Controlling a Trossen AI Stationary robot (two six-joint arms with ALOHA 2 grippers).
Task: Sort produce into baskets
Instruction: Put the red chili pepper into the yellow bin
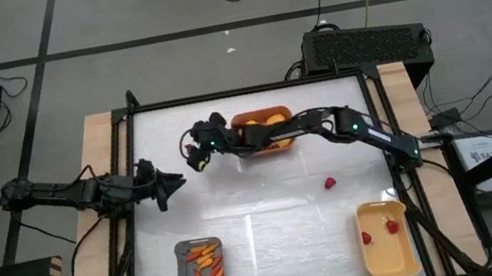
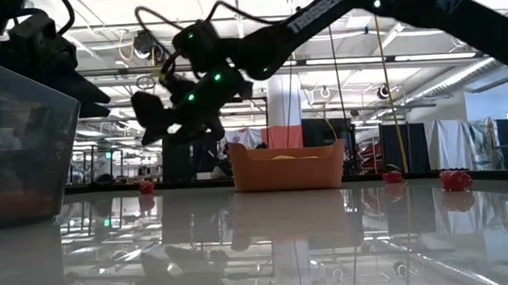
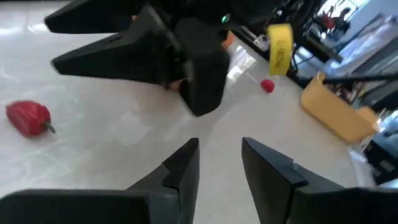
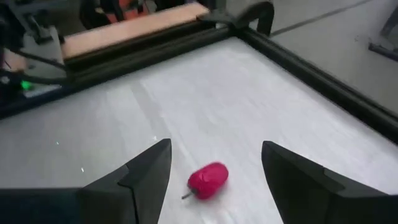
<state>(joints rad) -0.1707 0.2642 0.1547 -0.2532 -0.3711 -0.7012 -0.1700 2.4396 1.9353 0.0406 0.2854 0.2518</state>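
Note:
My right gripper (image 1: 194, 154) reaches over the orange-brown basket (image 1: 262, 131) toward the table's left. It is open, its fingers either side of a small red berry (image 4: 208, 180) that lies on the table below them. The same berry shows in the left wrist view (image 3: 28, 118). My left gripper (image 1: 175, 181) is open and empty, close by on the near-left side, pointing at the right gripper (image 3: 186, 68). A second berry (image 1: 330, 182) lies on the table at centre right. The orange-brown basket holds yellow fruits.
The dark grey basket (image 1: 202, 274) with carrot-like sticks stands at the near edge, left of centre. The pale yellow basket (image 1: 387, 237) with red berries stands at the near right. A black frame (image 1: 248, 91) edges the table. The middle of the table is bare.

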